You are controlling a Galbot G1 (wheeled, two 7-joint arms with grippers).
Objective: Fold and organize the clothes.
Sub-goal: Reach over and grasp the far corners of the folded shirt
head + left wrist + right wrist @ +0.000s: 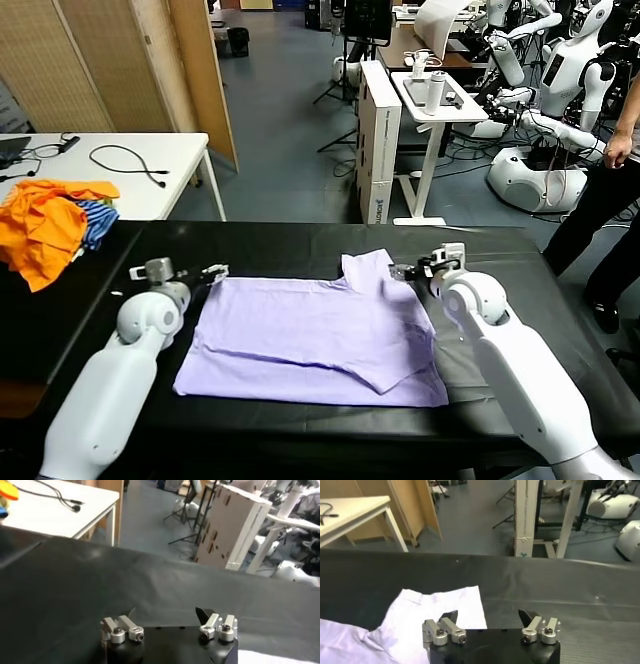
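Left gripper (213,271), jaws spread and empty, hovers at the lavender T-shirt's (315,340) left far corner; the shirt lies flat mid-table on the black table (270,240), while the right gripper (405,271), likewise spread and empty, hangs beside its upturned sleeve.

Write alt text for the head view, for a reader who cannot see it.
A pale lavender T-shirt lies partly folded on a black table, with the left gripper open at its far left corner and the right gripper open beside its far right sleeve. A heap of orange and blue-striped garments sits at the table's left end.
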